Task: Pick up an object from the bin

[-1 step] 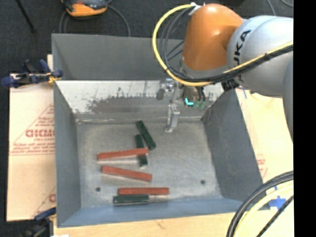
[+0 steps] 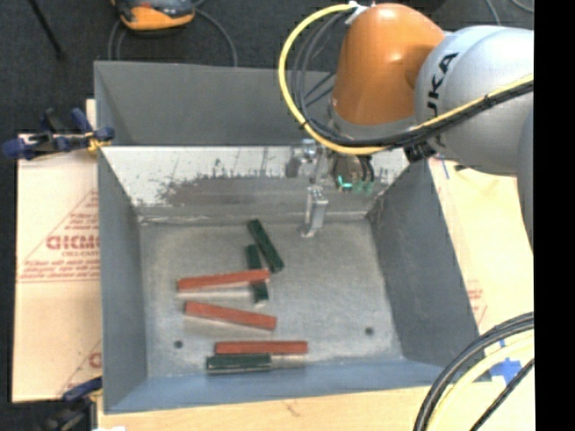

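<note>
Bin [image 2: 409,268]: grey metal, sloped walls, flat floor.
Gripper [image 2: 313,215]: hangs close to the far wall, right of centre, low over the floor; open or closed cannot be determined.
Nearest item: dark green bar [image 2: 266,245], tilted, just left and near of the gripper, apart from it.
Next outward: short green bar [image 2: 259,275], touching upper red bar [image 2: 223,282].
Remainder: middle red bar [image 2: 230,316], near red bar [image 2: 260,348], long green bar [image 2: 238,363], toward the near wall.

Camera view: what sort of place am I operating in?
Probably a robotics lab's bin-picking cell: a grey metal bin of loose red bars and dark green bars, a silver arm with an orange cover reaching in, and an orange-and-black handheld unit with cables on the floor.
</note>
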{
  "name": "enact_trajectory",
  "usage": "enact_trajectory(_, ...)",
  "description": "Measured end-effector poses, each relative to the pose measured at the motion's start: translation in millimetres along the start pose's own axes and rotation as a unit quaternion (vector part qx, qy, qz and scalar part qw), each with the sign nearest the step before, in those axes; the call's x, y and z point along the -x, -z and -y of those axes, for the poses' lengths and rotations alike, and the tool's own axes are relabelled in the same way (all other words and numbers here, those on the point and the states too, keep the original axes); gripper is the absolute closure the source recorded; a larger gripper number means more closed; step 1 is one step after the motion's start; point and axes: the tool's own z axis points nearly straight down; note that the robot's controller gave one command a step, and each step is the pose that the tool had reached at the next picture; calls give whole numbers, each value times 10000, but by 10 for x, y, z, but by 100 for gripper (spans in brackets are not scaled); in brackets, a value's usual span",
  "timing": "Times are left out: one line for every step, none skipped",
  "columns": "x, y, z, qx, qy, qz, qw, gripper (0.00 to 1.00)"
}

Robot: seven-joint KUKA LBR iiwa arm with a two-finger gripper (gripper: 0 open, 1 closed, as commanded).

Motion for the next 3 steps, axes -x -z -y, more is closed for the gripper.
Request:
enact_trajectory(-157, -500, -10, -5, 262, 23, 9997, 0)
enact_trajectory(-191, -641, -11, -3, 360, -3, 9994, 0)
enact_trajectory(-110, -1015, 224, 2, 837, 1, 9965, 0)
